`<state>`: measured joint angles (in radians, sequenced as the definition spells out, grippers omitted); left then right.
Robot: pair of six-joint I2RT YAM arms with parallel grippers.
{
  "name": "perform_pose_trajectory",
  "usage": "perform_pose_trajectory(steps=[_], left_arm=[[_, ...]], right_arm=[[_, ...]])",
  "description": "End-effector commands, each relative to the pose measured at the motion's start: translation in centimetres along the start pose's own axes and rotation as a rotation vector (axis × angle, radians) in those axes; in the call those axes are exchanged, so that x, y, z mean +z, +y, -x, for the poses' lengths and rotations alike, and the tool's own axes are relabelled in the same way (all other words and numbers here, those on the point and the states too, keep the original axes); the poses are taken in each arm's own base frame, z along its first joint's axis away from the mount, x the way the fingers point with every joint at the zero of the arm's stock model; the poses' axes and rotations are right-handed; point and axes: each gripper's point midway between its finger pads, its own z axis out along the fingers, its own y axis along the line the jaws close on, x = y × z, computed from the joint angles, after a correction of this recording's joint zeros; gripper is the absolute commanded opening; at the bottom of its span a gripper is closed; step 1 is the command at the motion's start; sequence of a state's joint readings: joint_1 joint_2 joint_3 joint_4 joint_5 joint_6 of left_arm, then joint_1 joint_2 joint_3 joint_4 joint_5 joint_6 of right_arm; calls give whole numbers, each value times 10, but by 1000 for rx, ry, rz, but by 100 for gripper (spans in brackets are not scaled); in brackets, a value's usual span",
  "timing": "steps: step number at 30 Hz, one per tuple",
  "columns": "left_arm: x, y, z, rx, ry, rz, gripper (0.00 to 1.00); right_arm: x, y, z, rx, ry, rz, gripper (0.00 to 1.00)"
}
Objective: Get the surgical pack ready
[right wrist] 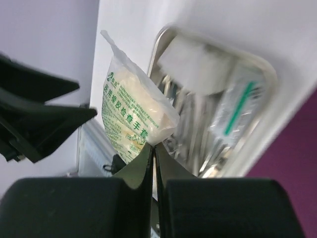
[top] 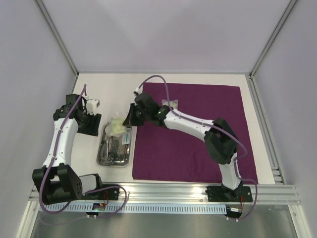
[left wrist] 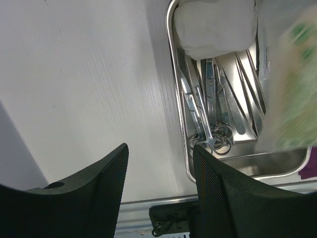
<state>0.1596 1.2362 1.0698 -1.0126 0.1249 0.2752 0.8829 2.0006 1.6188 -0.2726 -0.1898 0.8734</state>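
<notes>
One flat, deep-purple fabric sheet [top: 168, 153]

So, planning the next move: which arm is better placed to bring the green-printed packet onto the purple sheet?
Right. The right fingers are shut on a corner of the packet over the tray, with the purple sheet just beside. The left fingers stand open and empty on the tray's other side.

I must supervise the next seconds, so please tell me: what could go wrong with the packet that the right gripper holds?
1. The right gripper pinches only one corner of the green-printed packet; it may slip and drop onto the steel tray.
2. The hanging packet may swing against the open left gripper nearby.
</notes>
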Motion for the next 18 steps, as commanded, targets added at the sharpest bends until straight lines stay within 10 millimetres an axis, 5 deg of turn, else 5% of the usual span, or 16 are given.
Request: perform_pose_trajectory(steps=[1, 6, 18], left_arm=[[-21, 13, 12, 3, -67, 81, 64], [-24, 15, 10, 1, -65, 100, 64], [-24, 12, 8, -2, -70, 90, 64]], right_arm=[[34, 30, -49, 85, 88, 89, 1], [61, 40, -89, 91, 149, 85, 0], [87, 11, -94, 97, 112, -27, 1]])
